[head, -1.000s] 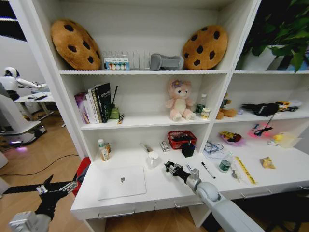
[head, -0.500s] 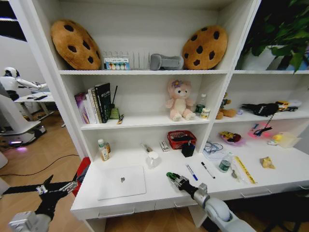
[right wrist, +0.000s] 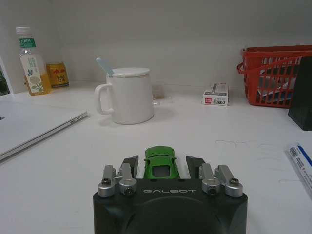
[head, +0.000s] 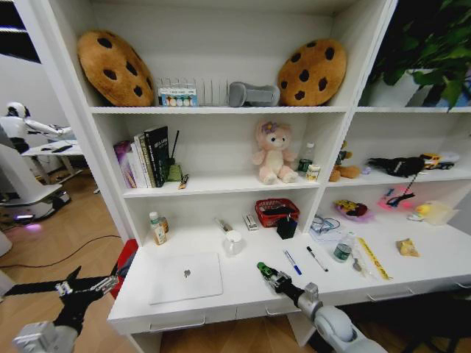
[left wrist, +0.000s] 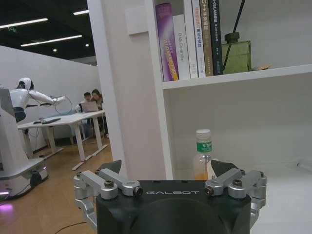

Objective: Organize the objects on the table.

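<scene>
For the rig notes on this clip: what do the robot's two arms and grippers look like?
The right arm is a smooth grey-white shell ending in a silver collar and a black wrist. The left arm is grey-white too. The right gripper and the left gripper match: a black block marked GALBOT, silver bolted linkages, dark finger pads. No loose cables show.

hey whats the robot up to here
It is tidying a white desk. The right gripper sits low over the desktop with a tiny green toy car between its open fingers, between the laptop and a blue pen. A white mug stands beyond it. The left gripper hangs off the desk's left end, open and empty.
</scene>
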Robot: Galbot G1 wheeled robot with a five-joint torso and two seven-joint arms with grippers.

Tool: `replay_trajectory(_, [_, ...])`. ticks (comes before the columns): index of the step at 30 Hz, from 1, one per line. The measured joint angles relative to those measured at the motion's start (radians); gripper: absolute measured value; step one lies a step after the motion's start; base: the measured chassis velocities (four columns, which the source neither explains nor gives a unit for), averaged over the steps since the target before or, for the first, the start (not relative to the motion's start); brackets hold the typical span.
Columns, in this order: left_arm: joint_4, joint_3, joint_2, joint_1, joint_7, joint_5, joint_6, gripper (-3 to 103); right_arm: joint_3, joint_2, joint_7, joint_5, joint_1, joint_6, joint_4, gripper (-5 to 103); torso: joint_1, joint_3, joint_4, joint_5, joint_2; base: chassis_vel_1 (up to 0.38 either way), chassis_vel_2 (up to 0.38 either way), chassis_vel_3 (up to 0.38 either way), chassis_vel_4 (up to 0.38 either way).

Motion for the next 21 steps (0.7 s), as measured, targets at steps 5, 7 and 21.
replay_trajectory(5, [0.0,0.0,0.0,0.0,0.0,0.0,0.0,100,0.001,-0.007,0.005,0.018,0.003,-0.021,0.017,69,0.0,0.0,-0.0001,0.0,0.0,0.0,0.0,0.0,0.0])
replay_trajectory(7, [0.0,0.0,0.0,0.0,0.0,0.0,0.0,100,-0.007,-0.008,0.019,0.03,0.013,-0.042,0.022,80,0.0,0.0,-0.0002,-0.0001,0.0,0.0,0.0,0.0,0.0])
replay_trajectory(21, [0.0,0.0,0.0,0.0,0.0,0.0,0.0,100,-0.103,0.002,0.039,0.033,0.129,-0.067,-0.05,100,0.0,0.0,0.0001,0.0,0.0,0.0,0.0,0.0,0.0])
